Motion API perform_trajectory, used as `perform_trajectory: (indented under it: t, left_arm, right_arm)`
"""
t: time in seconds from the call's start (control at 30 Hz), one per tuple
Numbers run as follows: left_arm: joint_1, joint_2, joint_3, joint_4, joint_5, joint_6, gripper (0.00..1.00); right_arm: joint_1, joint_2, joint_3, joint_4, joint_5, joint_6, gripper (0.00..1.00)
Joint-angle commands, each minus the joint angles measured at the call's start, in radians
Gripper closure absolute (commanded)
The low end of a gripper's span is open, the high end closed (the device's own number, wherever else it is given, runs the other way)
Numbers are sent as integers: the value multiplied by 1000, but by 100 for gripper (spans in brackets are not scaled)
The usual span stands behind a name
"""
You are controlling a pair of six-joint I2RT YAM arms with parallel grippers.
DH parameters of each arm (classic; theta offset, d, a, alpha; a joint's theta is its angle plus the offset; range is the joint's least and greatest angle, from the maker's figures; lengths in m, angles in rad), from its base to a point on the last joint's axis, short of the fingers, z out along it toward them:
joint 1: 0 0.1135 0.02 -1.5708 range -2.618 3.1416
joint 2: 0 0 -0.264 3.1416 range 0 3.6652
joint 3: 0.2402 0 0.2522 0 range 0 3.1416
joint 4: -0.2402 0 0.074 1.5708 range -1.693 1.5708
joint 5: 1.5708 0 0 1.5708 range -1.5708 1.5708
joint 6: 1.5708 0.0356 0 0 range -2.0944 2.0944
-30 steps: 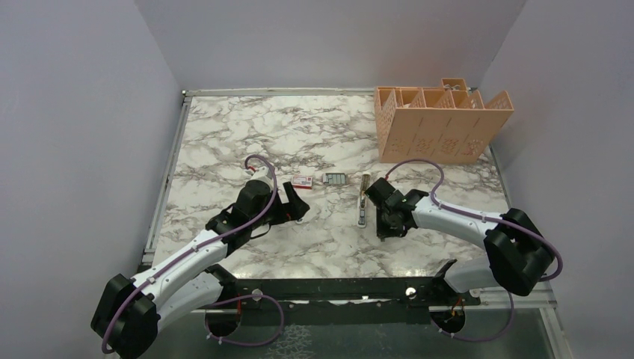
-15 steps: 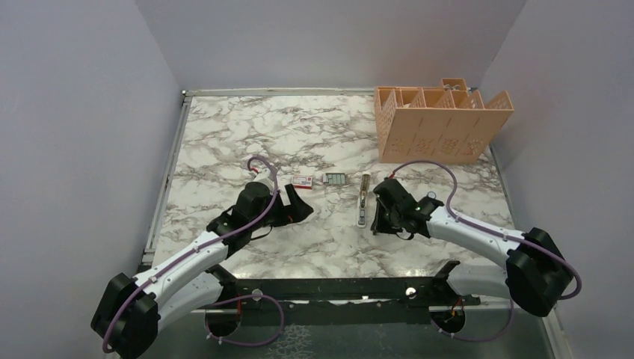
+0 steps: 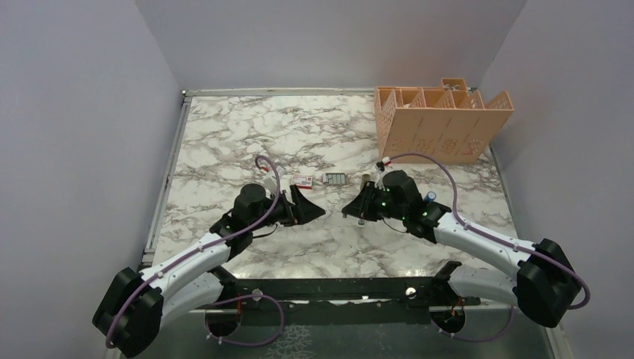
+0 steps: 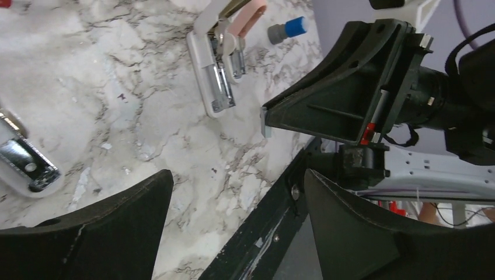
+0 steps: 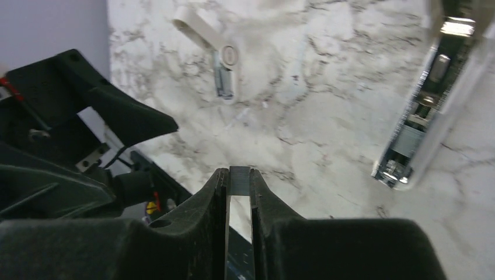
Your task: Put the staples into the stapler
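My right fingers (image 5: pixel 204 216) pinch 1 staple strip (image 5: pixel 239 175) near the open stapler (image 5: pixel 426 111). My left fingers (image 4: pixel 111 227) are spread. The thin strip may slip or snap if I bump the stapler.

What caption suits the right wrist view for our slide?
Right gripper shut on a silvery-grey metal staple strip, open white stapler on marble table beyond.
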Motion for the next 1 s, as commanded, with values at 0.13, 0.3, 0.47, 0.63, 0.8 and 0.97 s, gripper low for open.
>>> perform_trajectory:
  t: [0.13,0.3,0.47,0.63,0.8,0.97]
  left_arm:
    - [-1,-36,15,197,131,-58,18]
    - [-2,-52,3,307,151,-136,23]
    - [-18,-49,-13,428,151,-219,29]
    - [-46,-29,-8,508,147,-260,36]
    - [-72,0,-10,569,143,-295,50]
    - [-74,-10,-22,594,127,-304,57]
  right_arm:
    - [7,7,43,290,-195,76,80]
    - [7,4,54,415,-270,145,79]
    - [7,-3,66,517,-334,217,78]
    - [7,-9,70,558,-367,249,78]
    - [7,-23,66,568,-370,261,77]
    - [7,-30,57,572,-370,266,77]
